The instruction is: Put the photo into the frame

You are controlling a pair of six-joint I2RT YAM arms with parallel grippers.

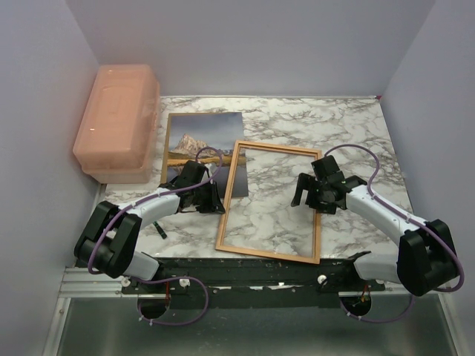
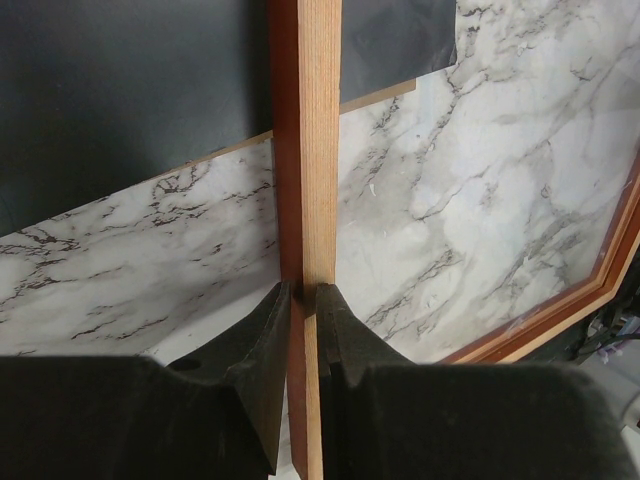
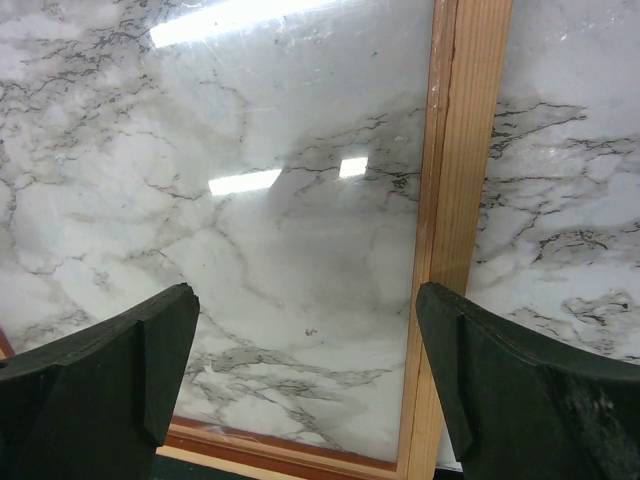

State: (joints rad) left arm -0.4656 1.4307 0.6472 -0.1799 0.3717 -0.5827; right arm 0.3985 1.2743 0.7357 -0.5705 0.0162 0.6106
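The marble-patterned table (image 1: pixel 349 133) fills the scene, walled in by plain pale panels. At its far left corner sits a translucent pink lidded box (image 1: pixel 117 122), the bulkiest thing on it.

The frame (image 1: pixel 271 254) lies in the middle of the table, light wood side up, and the marble shows through its clear pane (image 3: pixel 250 200). It is turned slightly, so its near end sits further left than its far end. Its left rail crosses the near right corner of the photo.

The photo (image 1: pixel 200 141) lies picture side up on the table, just left of the frame and right of the pink box. Its mountain is about midway along it and its dark part toward the near end. It is outside the frame, apart from that overlapped corner.

The left gripper (image 1: pixel 211 196) is clamped on the frame's left rail (image 2: pixel 318 150), about midway along it. The left wrist view shows its two fingers pressed against either side of the wood. Whether that rail is raised off the table I cannot tell.

The right gripper (image 1: pixel 312 194) is spread wide and grasps nothing. It hangs over the frame's right rail (image 3: pixel 460 200), toward the far end, with the rail under one of its fingers and touching neither.
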